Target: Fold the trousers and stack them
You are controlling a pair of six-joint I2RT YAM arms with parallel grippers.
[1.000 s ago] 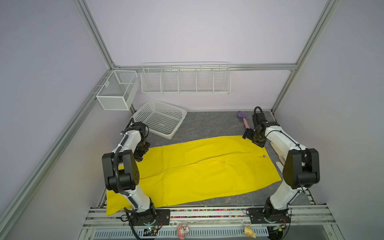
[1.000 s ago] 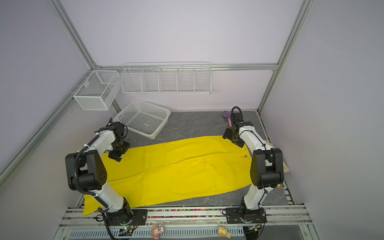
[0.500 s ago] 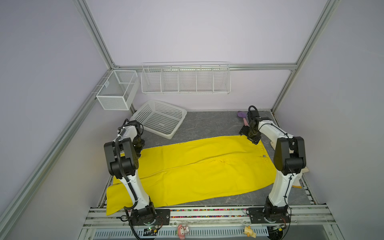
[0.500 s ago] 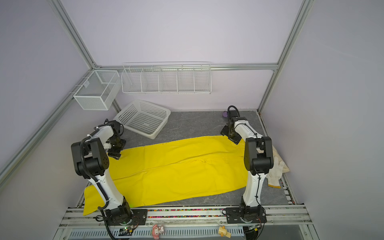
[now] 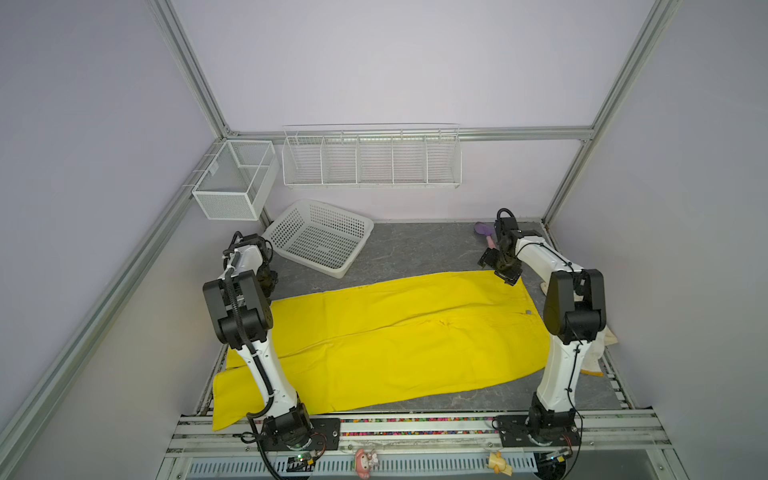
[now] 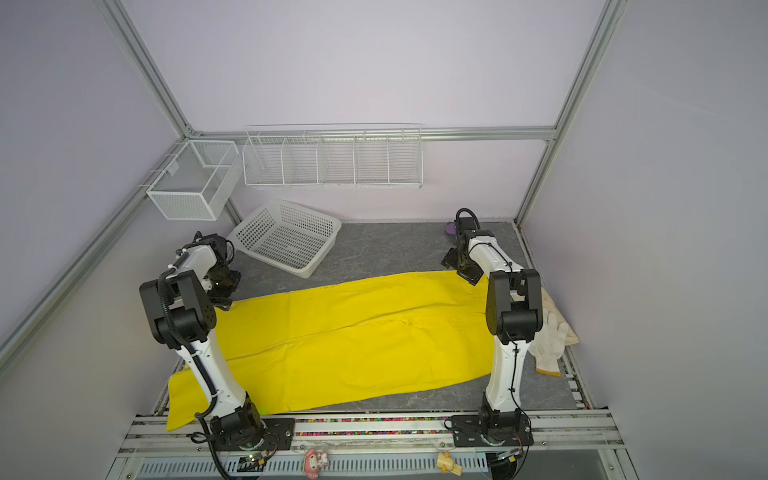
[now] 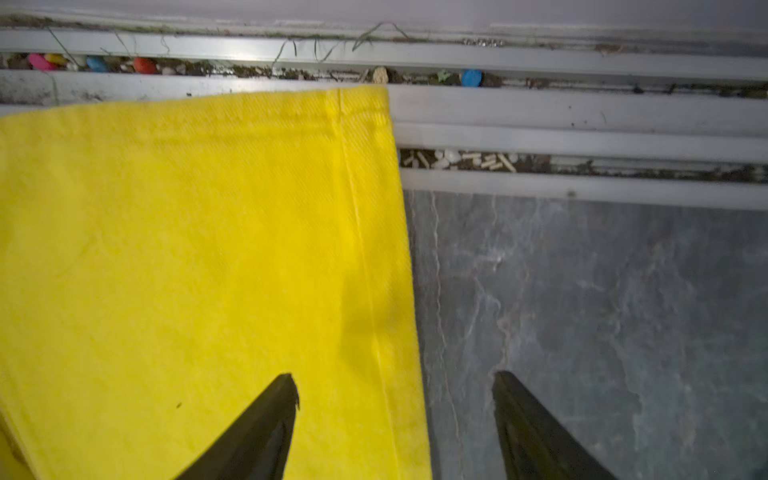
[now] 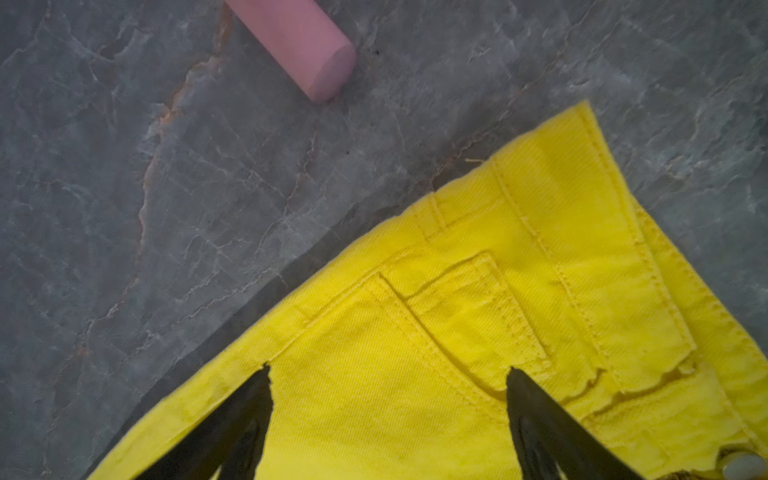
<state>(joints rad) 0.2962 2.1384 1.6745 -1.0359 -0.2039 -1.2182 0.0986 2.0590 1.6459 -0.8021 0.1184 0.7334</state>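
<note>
The trousers (image 5: 395, 332) lie flat on the table (image 5: 415, 249), long axis side to side, waist at my right, hems left. My left gripper (image 7: 395, 376) and right gripper (image 8: 388, 370) stand apart, empty, over the far corners.

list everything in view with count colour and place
trousers: 1, yellow, flat across the table
table: 1, grey, enclosure floor
basket: 1, white, tilted, back left
wire rack: 1, white, back wall
mesh bin: 1, white, left rail
gloves: cream, count unclear, right table edge
small item: 1, purple and pink, back right
figures: 2, pink and yellow, front rail
left gripper: 1, black fingers open, at trouser-leg edge
right gripper: 1, black fingers open, over waistband corner
</note>
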